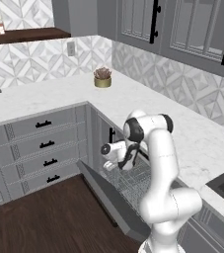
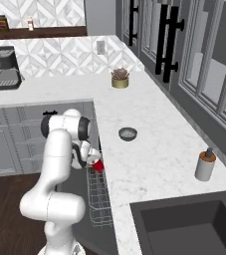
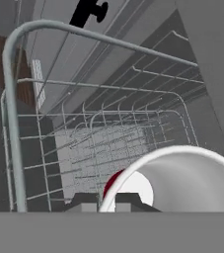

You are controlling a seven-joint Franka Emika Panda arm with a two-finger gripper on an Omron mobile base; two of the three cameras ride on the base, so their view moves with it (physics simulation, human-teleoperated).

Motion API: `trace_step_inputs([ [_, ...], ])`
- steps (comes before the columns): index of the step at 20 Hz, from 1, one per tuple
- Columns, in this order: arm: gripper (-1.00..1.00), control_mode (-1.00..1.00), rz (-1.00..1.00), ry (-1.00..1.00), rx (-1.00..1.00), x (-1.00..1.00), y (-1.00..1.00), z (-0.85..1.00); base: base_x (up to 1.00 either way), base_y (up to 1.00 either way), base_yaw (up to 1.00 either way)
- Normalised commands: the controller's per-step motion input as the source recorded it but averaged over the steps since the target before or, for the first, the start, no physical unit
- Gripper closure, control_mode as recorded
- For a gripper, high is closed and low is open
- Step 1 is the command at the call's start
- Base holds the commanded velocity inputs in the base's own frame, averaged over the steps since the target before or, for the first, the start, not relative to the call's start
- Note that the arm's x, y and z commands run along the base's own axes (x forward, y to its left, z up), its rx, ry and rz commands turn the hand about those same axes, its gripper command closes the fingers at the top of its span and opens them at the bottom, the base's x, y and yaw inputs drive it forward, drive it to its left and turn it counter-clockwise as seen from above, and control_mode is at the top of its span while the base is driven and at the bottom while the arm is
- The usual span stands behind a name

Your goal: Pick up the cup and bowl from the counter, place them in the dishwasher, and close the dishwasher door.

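Note:
My gripper (image 2: 96, 162) is shut on the red cup (image 2: 99, 166), holding it at the counter's front edge, just above the dishwasher's silver wire rack (image 2: 99, 199). In the hand view the cup's white inside (image 3: 182, 183) fills the lower right beside the fingertips (image 3: 84, 200), tilted over the rack (image 3: 98, 148). The small grey bowl (image 2: 128, 133) sits on the white marble counter (image 2: 154, 149), a short way behind the gripper. The grey dishwasher door (image 1: 111, 197) hangs open, sloping down toward the floor. In the left base view the hand (image 1: 111, 150) hovers over the rack (image 1: 133, 180).
A grey soap bottle with a brown top (image 2: 205, 165) stands by the dark sink (image 2: 194, 224). A gold pot with a plant (image 2: 120, 78) sits at the counter's far corner, and a coffee machine (image 2: 2, 67) stands at far left. Grey drawers (image 1: 44, 148) flank the dishwasher.

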Motion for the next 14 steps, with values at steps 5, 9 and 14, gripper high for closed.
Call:
trace_step_inputs([
  [5,1.0,-1.0,0.0,0.12,0.03,0.17,0.01,-0.59,0.0,0.0,0.0],
  [9,-1.0,-1.0,0.0,0.07,0.0,0.0,0.25,-0.54,0.0,0.0,0.0],
  [14,-1.0,-1.0,0.0,0.0,0.0,-0.03,0.18,-0.16,0.0,0.0,0.0],
])
